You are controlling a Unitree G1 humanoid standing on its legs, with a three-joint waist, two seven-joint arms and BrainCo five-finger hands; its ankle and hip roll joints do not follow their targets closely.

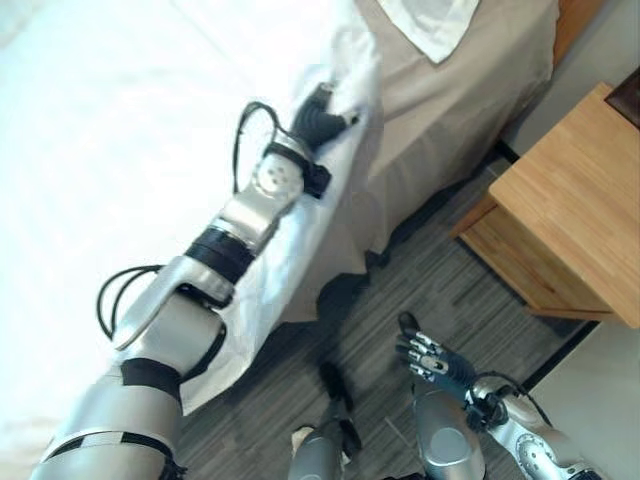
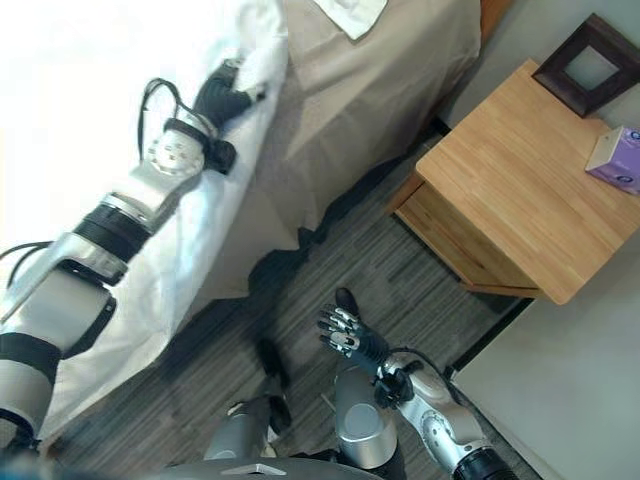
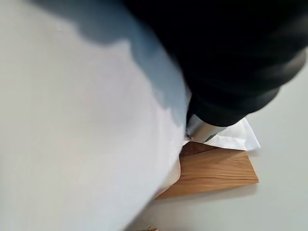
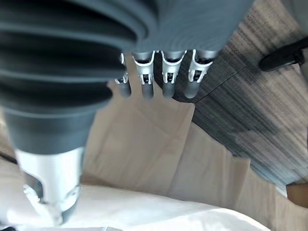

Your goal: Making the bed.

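A white duvet [image 1: 120,130] covers the bed, and its edge hangs down the side over a beige sheet [image 1: 450,110]. My left arm stretches along that edge, and my left hand [image 1: 318,118] is over the top of the duvet [image 2: 250,60], near its edge. The left wrist view has the duvet [image 3: 72,120] pressed close against the hand's dark cover. My right hand [image 2: 345,335] hangs low over the floor beside the bed, away from the bedding, with straight fingers [image 4: 163,77] and nothing in it.
A wooden nightstand [image 2: 520,190] stands right of the bed, carrying a dark picture frame [image 2: 590,65] and a purple box [image 2: 618,160]. A white pillow corner [image 1: 430,25] lies on the beige sheet at the top. Grey striped floor [image 1: 440,290] runs between bed and nightstand.
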